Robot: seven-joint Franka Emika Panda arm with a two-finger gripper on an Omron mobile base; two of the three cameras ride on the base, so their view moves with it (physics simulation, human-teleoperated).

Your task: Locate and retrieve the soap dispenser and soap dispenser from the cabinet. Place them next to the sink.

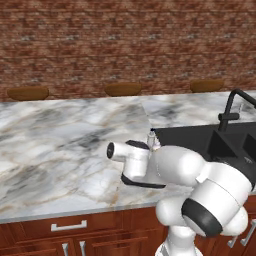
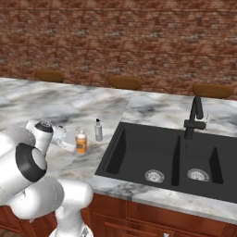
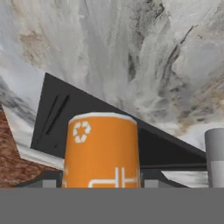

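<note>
Orange soap bottle (image 2: 81, 142): upright on the marble counter (image 2: 55, 111), near the sink's (image 2: 139, 152) left edge; top cut off in the hand view. Grey bottle (image 2: 98, 130): just beside it, half cut off there. Gripper (image 3: 103, 183): fingertips flanking the orange bottle; grip cannot be told.

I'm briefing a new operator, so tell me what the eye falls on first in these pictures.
First, the orange soap dispenser standing on the marble counter just left of the black double-basin sink, with the gripper's fingers flanking it in the hand view. The pale grey soap dispenser stands close beside it, apart from it. The white robot arm looms large in the foreground, against a red brick wall.
</note>
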